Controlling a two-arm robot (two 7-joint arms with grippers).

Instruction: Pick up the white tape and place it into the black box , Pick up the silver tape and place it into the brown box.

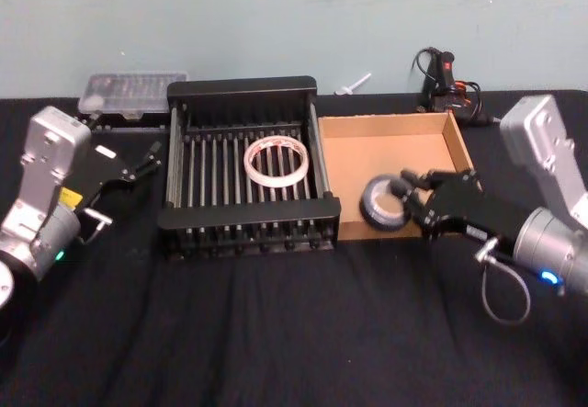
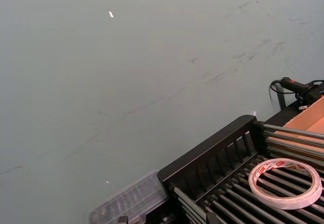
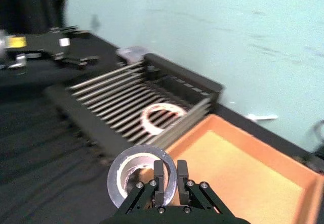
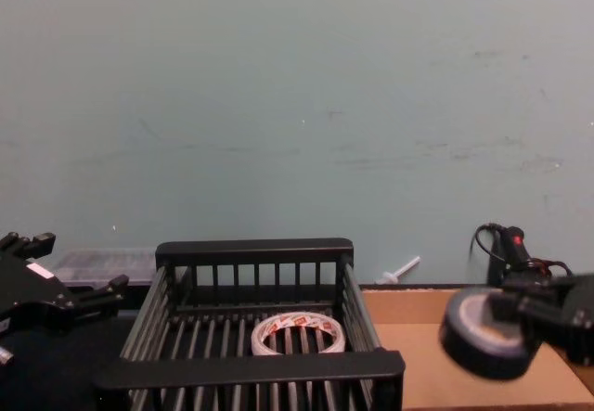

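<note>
Over the near left corner of the brown box (image 1: 432,154), the right gripper (image 1: 411,197) has its fingers (image 3: 159,176) pinched nearly together on the wall of the silver tape (image 1: 383,202), one finger inside the core and one outside. That roll stands tilted on edge, its open core facing the robot in the right wrist view, and in the chest view it hangs clear above the tan floor of the tray. From the head view it sits just right of the black box's (image 1: 248,88) right rim, above the tray's near wall.

Left of the tray, touching it side by side, the black slatted crate holds the white tape (image 1: 277,160), which lies flat on the bars right of centre, its red-marked core showing.

Farther left, beside the crate's left wall and apart from it, the left gripper (image 1: 147,161) hovers above the black cloth (image 1: 276,324) with its fingers spread wide and nothing between them.

At the far left, behind the crate, a clear plastic case (image 1: 131,92) lies against the wall; at the far right, behind the tray, a small black tool with a red button and cables (image 1: 446,76) rests on the table
</note>
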